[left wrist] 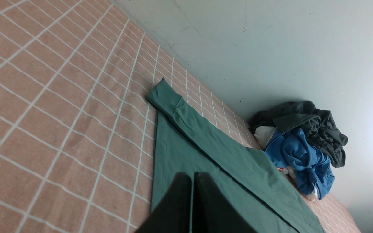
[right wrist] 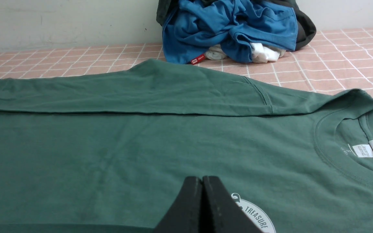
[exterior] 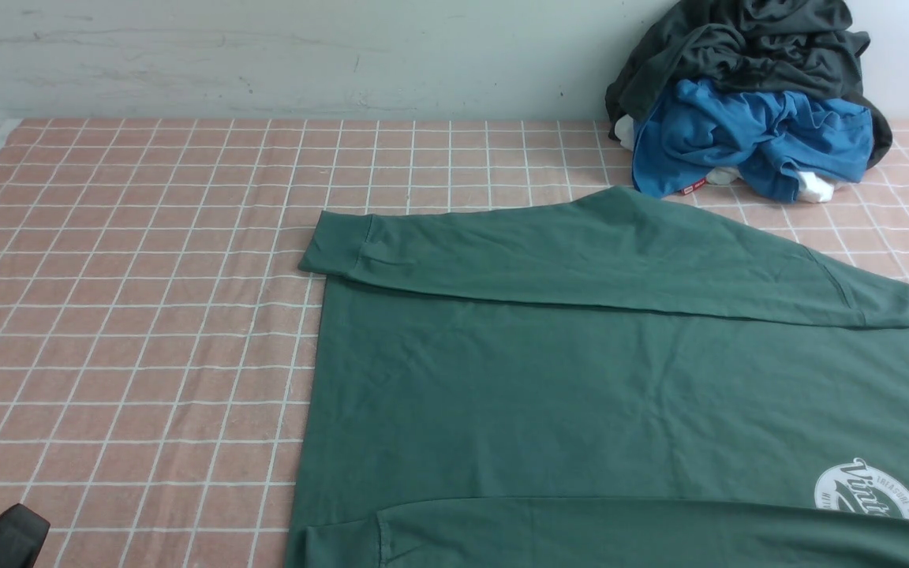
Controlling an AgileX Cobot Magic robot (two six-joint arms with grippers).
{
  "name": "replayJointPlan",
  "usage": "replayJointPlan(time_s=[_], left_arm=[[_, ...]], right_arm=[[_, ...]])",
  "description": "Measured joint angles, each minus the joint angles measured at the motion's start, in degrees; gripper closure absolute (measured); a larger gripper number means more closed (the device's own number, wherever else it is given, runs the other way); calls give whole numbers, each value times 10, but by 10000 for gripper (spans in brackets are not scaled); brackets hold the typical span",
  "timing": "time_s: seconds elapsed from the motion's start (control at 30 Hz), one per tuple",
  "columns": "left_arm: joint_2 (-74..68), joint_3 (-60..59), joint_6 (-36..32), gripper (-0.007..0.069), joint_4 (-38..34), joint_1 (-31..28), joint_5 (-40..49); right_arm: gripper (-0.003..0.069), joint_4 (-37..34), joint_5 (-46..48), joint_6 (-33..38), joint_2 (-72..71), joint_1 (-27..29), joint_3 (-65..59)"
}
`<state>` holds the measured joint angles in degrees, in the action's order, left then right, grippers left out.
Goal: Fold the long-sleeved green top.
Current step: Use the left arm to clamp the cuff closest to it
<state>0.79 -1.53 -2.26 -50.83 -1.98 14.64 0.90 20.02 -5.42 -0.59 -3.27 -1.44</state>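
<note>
The green long-sleeved top (exterior: 581, 379) lies flat on the pink checked cloth, chest up, collar toward the right. Its far sleeve (exterior: 549, 248) is folded across the body, cuff at the left. A near sleeve (exterior: 628, 536) lies along the front edge. The white round logo (exterior: 869, 489) shows at the lower right. My left gripper (left wrist: 192, 174) is shut and empty above the bare pink cloth, left of the top's (left wrist: 206, 152) hem; only a dark corner of it (exterior: 1, 540) shows in the front view. My right gripper (right wrist: 202, 178) is shut and empty, raised on the near side of the logo (right wrist: 254, 216), out of the front view.
A heap with a dark charcoal-grey garment (exterior: 746, 43), a bright blue garment (exterior: 746, 138) and something white (exterior: 813, 188) sits at the back right against the wall. The pink checked cloth (exterior: 131, 315) covers the table to the left of the top.
</note>
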Motion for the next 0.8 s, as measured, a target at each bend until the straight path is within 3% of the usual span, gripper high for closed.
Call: replayJointPlan(time_s=[0.13,0.23,0.37,0.47,0.67,0.8], left_arm=[[0,0,-41,631,0,0,0],[0,0,-85,631,0,0,4],[-3,42,-170,631,1,0,53],[-42,93,-221,631,3,0,96],[-173,200,-260,631,56,0,190],[-295,303,-278,631,156,0,302]], right_arm=[[676,18,2,-9,0,0,0],[676,-34,-1,-62,0,0,0],[676,-254,-4,-207,0,0,-1],[676,-361,-9,-259,0,0,-1],[676,-380,-28,-250,0,0,-1],[676,-358,-31,-175,0,0,-1]])
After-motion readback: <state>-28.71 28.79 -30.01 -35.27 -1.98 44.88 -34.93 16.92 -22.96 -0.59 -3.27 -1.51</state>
